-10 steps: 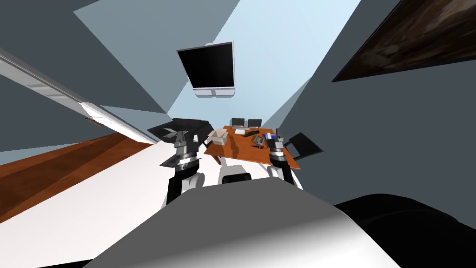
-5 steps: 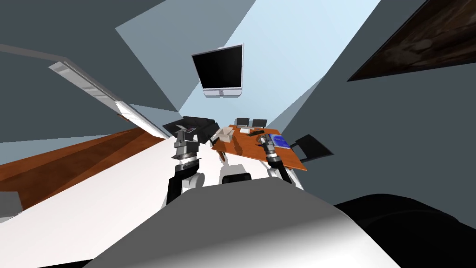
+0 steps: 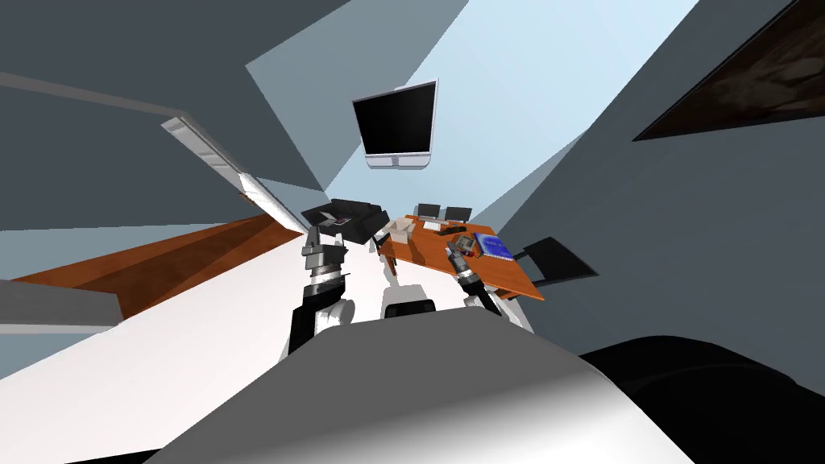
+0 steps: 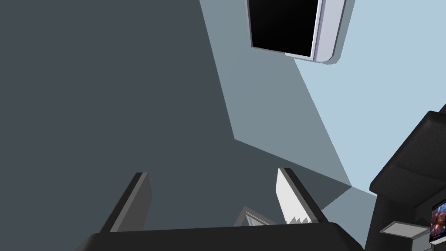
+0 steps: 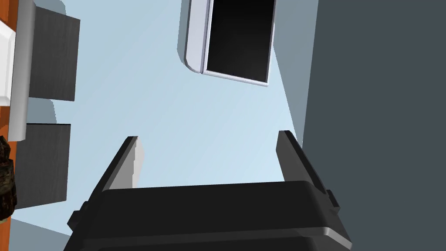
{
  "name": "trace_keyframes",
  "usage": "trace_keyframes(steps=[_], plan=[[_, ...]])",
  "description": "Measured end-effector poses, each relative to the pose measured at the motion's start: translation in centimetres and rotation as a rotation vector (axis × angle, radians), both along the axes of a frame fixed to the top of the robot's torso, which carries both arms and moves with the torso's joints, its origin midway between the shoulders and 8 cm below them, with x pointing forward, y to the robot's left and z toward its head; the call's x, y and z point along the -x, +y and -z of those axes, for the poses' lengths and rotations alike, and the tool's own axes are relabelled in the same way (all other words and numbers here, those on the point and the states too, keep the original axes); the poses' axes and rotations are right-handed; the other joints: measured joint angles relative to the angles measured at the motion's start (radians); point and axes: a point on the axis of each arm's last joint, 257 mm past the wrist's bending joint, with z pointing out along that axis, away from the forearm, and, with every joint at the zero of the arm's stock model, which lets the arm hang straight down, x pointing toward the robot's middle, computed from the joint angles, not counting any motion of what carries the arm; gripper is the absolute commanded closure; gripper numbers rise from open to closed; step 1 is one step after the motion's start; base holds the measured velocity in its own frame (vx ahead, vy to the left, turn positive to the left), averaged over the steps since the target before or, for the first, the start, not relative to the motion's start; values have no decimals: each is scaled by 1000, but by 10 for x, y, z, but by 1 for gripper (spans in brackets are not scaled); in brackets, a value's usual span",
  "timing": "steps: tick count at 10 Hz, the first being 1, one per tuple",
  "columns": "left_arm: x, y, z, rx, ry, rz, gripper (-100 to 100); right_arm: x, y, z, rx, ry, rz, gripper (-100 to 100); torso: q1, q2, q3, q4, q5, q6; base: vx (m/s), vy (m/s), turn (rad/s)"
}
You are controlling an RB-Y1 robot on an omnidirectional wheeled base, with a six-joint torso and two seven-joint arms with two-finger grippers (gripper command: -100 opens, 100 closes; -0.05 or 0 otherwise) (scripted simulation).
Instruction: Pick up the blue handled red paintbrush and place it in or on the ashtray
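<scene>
L gripper (image 4: 212,172) is held over open white floor (image 3: 201,346), left of the table's near corner. Its jaws are spread wide, w/ nothing btwn them. R gripper (image 5: 209,136) is likewise wide open & empty, and is seen in head view over the orange table (image 3: 493,275), just inside its near edge. Brush & ashtray can't be told apart: only small clutter (image 3: 462,241) is made out on the tabletop just beyond R gripper, beside a blue book (image 3: 493,246). A box (image 3: 398,229) is set at the table's left end. A black chair (image 3: 556,259) is placed at the right edge, w/ grey wall close behind it, and two more chairs (image 3: 429,211) at the far edge. A dark sofa (image 3: 346,213) is seen beyond L gripper, and a TV (image 3: 396,121) on the far wall. Vs 1 s ago the head view has been swung: table & TV are shifted right, and the book is now seen clear of R gripper.
</scene>
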Motion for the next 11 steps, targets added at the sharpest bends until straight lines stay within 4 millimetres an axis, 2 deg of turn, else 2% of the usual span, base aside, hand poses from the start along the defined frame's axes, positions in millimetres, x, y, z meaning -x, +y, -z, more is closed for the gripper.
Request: trace_keyframes(steps=[3,7,11], plan=[[0,0,0,0,0,0,0,3,8,39,84,87,-42,-100,1,-1,-1,0,0,-1,-24,50,130],[0,0,0,0,0,0,0,11,7,103,208,207,-95,-100,1,-1,-1,0,0,0,-23,53,150],[0,0,0,0,0,0,0,32,-1,164,344,325,-153,-100,-1,-2,-1,0,0,0,-7,32,173]])
